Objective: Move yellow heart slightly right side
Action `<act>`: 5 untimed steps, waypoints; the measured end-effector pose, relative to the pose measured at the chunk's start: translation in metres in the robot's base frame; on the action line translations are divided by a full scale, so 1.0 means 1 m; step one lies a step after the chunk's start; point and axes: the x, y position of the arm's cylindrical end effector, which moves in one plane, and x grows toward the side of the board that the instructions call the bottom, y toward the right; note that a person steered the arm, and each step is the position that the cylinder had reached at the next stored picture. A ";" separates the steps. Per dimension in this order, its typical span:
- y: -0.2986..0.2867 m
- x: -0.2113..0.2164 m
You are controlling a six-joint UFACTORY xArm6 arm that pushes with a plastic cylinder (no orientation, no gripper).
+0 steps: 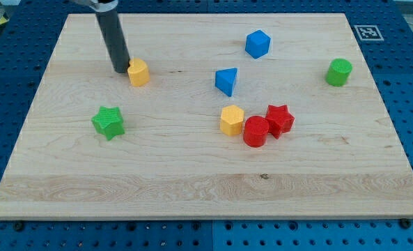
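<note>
One tip point(120, 70) touching yellow heart point(138, 72)

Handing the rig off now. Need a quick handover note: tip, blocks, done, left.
My tip sits on the board, touching or almost touching the left side of the yellow heart at the view's upper left.
Other blocks lie apart from it: green star, blue triangle, second yellow block.
Done: tip lined up on the heart's left.
Left: a short push toward the view's right, likely clear of other blocks.
</note>
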 end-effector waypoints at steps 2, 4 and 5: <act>0.016 0.005; 0.023 0.024; 0.029 0.024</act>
